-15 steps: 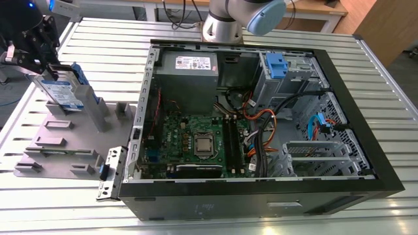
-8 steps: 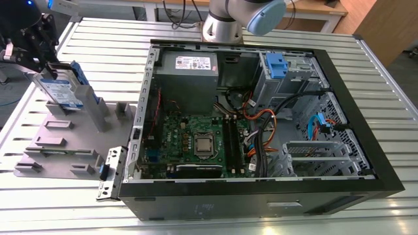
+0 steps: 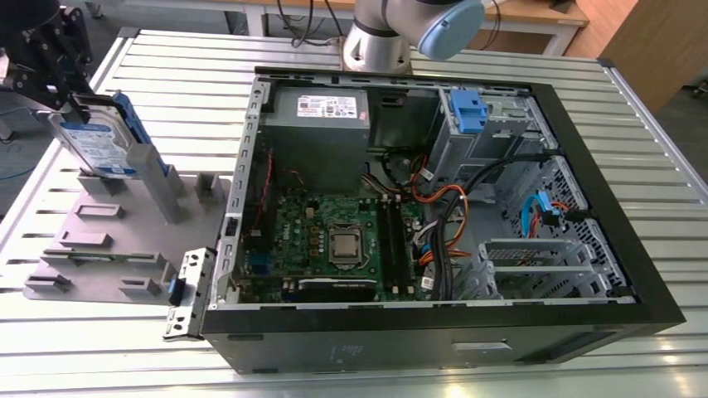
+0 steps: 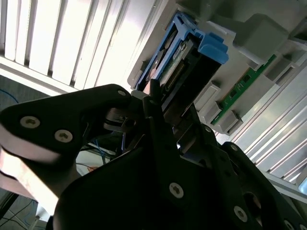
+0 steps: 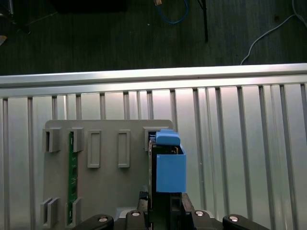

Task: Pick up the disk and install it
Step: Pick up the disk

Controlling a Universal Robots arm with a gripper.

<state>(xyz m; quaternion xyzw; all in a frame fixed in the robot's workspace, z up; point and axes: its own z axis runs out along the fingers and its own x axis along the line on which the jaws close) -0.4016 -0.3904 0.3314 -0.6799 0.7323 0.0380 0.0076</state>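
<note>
gripper (image 3: pixel 69 106) -- clamped on disk (image 3: pixel 95 145) | upright, nr grey fixture (image 3: pixel 102 249)

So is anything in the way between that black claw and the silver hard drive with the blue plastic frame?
Nothing visible does. The black gripper is right on the silver, blue-framed disk, jaws closed on its upper end, with the disk upright over the grey slotted holder.

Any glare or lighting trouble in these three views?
Exterior view: glare streaks the table slats in the foreground. Second wrist view: the slats wash out white behind the dark gripper, and the disk is in shade. First wrist view: even light on the table, with the floor dark.
</note>
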